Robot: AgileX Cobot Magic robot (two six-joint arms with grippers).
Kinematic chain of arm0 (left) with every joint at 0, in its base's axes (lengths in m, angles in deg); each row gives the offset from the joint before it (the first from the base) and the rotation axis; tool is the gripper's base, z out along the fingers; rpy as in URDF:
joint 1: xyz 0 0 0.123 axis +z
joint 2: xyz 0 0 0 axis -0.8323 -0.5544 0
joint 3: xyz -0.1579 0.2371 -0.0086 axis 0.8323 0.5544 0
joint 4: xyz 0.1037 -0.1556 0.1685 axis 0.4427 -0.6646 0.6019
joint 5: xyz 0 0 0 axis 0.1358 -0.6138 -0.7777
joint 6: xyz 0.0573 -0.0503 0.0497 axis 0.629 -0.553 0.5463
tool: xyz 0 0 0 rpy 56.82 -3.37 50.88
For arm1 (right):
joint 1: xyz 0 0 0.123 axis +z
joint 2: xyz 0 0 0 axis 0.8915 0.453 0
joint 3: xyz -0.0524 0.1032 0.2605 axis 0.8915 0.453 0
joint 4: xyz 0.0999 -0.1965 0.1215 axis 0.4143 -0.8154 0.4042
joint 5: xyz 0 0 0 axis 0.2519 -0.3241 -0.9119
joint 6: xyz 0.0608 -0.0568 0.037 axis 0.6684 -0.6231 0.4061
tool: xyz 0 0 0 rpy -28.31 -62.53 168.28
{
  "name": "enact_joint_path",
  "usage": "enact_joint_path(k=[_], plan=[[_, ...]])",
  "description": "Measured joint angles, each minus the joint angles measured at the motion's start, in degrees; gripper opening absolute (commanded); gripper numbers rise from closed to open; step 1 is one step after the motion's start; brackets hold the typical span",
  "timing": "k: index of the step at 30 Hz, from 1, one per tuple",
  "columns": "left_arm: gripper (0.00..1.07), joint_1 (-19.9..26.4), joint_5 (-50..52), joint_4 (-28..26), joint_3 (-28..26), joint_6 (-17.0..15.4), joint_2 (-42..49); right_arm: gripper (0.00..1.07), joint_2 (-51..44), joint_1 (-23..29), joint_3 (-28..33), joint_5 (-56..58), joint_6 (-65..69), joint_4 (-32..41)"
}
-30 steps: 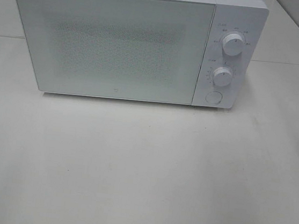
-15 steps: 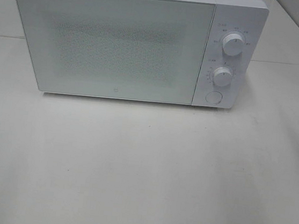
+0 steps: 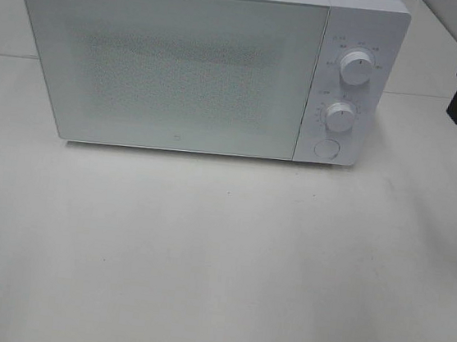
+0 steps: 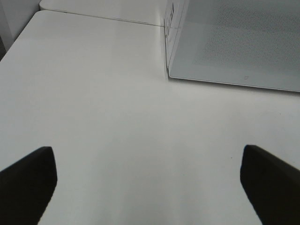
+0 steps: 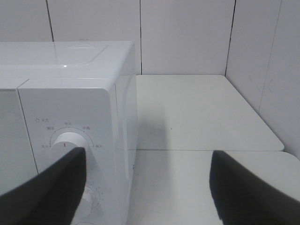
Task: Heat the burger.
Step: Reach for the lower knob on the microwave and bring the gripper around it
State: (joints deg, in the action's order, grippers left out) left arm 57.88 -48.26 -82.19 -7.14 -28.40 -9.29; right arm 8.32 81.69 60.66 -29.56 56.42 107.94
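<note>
Burger: I can't spot it in any view, so where it lies relative to either end effector I cannot tell. I'm seeing a boxy white microwave (image 3: 174, 66), glossy shell, speckled frosted door shut, round white upper knob (image 3: 357, 67), on a matte pale tabletop (image 3: 202, 259). Left end effector (image 4: 147, 183) spread wide above the tabletop; right end effector (image 5: 147, 187) spread too, gripping nothing, beside the control panel
</note>
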Motion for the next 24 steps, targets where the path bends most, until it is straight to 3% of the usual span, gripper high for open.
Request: enact_joint_path(k=[8,16,24], plan=[[1.01,0.0,0.0,0.0,0.0,0.0,0.0,0.72,10.03,8.14,-0.06,-8.19,-1.2,6.88],[1.01,0.06,0.0,0.0,0.0,0.0,0.0,0.72,20.51,17.19,-0.63,-18.11,-1.32,18.16],[1.01,0.06,0.0,0.0,0.0,0.0,0.0,0.72,27.85,21.26,-4.64,-21.08,-1.78,19.82]])
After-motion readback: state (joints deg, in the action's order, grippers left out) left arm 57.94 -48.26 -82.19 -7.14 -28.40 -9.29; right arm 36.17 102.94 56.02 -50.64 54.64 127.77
